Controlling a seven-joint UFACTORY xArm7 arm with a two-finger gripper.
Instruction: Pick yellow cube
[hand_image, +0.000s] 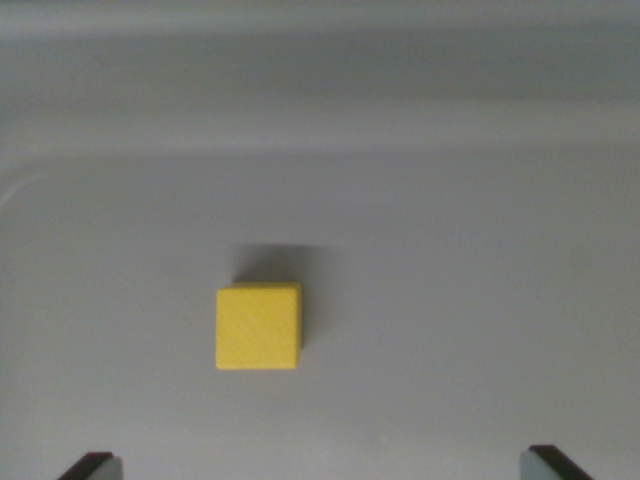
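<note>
Above the spread fingers (95, 465), between them, lies the yellow cube (258, 327).

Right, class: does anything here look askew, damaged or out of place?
Nothing stands out. The yellow cube sits flat and whole on the plain grey surface, ahead of the gripper, whose fingertips are spread wide at the bottom corners.

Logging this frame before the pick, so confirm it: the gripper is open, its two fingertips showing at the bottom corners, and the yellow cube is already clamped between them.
One thing is wrong: the yellow cube is not clamped. The wrist view shows it lying free on the grey surface, well above the two fingertips, touching neither. The gripper is indeed open, tips at the bottom corners.
</note>
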